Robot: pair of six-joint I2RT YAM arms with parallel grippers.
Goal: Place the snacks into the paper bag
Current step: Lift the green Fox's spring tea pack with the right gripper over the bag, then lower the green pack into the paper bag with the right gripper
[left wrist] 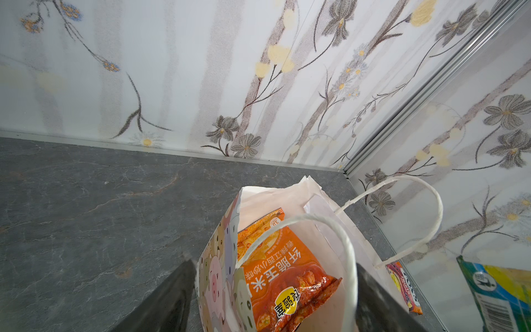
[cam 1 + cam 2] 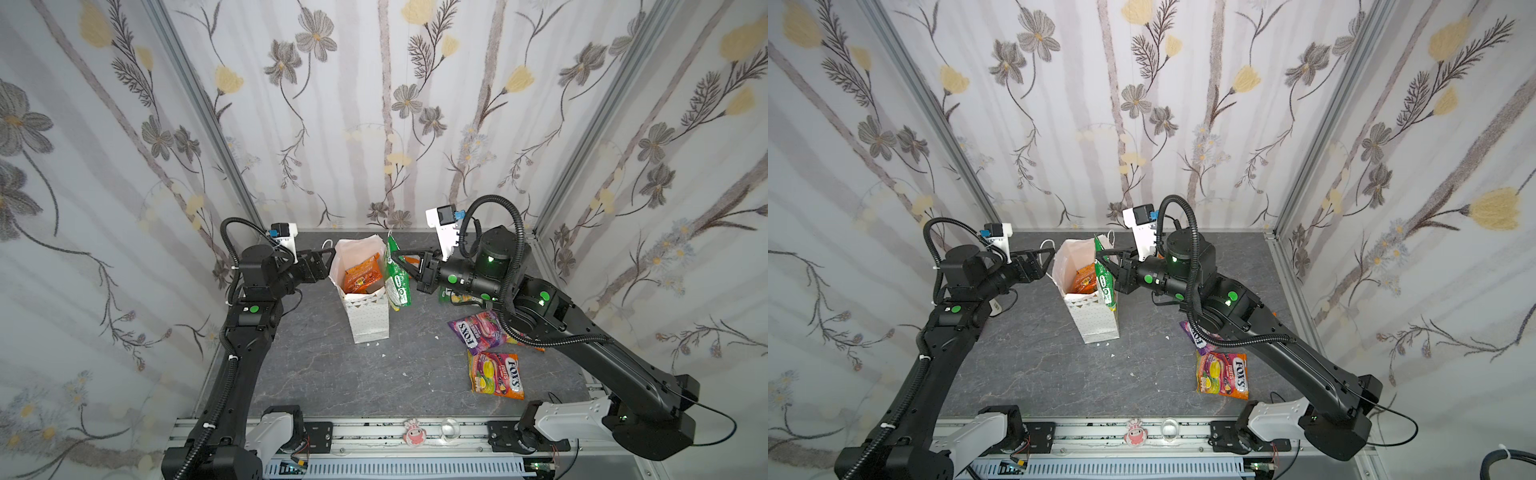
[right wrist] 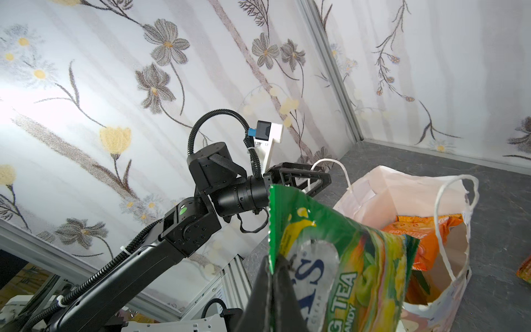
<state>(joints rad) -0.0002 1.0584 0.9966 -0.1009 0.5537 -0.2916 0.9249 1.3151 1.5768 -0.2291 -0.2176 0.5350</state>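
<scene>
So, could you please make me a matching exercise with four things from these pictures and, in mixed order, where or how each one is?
Things:
1. green packet
2. orange packet
3. pink and yellow FOX'S packet
4. paper bag

Places or states:
A. lies flat on the table, near its front edge
B. stands upright with its mouth open
C. hangs pinched in the right gripper
D. sits inside the bag

Pairs: 1-C, 2-D, 3-A, 4-B
</scene>
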